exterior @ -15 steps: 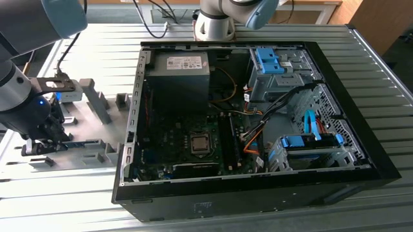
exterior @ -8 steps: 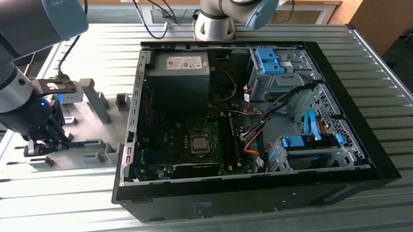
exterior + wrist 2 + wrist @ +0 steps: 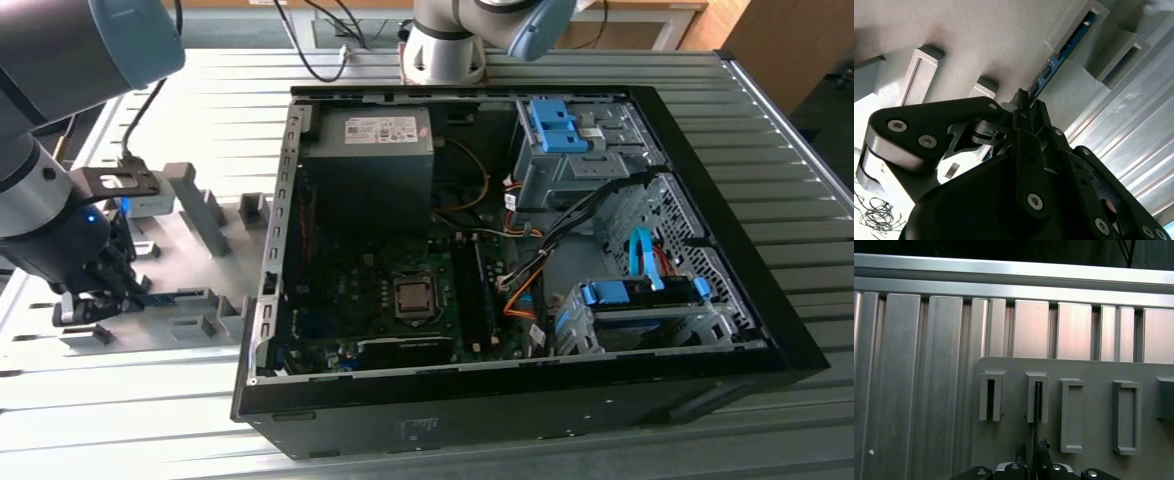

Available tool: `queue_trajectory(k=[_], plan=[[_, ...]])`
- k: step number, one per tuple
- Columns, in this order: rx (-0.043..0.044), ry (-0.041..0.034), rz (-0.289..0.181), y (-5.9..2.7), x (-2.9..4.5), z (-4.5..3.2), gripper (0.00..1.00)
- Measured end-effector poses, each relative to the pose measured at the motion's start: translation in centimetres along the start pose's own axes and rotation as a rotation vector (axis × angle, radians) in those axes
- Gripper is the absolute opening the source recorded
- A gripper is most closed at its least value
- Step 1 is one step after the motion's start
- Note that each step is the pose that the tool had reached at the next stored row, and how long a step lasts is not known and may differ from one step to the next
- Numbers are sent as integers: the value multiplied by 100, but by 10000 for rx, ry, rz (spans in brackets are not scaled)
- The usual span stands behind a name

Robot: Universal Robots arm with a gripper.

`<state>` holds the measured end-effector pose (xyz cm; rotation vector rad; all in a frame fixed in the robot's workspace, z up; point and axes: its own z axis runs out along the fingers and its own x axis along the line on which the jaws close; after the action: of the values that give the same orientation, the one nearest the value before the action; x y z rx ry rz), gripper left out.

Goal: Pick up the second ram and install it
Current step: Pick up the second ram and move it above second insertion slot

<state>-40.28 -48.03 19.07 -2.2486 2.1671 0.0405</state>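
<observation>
Second wrist view: second ram [image 3: 1056,60], a thin, long blue-green board with small dark chips, standing on edge in a raised rectangular pocket just ahead of the fingertips. First wrist view: second ram [image 3: 1037,400] edge-on, a dark sliver running from its pocket to the gripper [image 3: 1033,447]. Black jaws closed narrow on the stick's near end, barely any gap.

Underneath, a matte grey fixture plate [image 3: 1094,370], with more boxy, square-cornered pockets [image 3: 1072,415] just beside the gripper. Under the plate, a ribbed aluminium table [image 3: 944,365], shiny and grooved.

Exterior view: gripper [image 3: 91,305] pointing straight down at the plate, grey arm [image 3: 40,190] rising steeply above it. Right beside the plate, toward the exterior view's right, an open black computer case [image 3: 747,300] with a motherboard [image 3: 360,290] lying flat inside.
</observation>
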Motion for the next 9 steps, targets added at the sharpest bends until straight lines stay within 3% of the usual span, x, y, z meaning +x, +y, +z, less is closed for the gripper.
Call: queue_trajectory(k=[9], plan=[[0,0,0,13,-1,14,23]])
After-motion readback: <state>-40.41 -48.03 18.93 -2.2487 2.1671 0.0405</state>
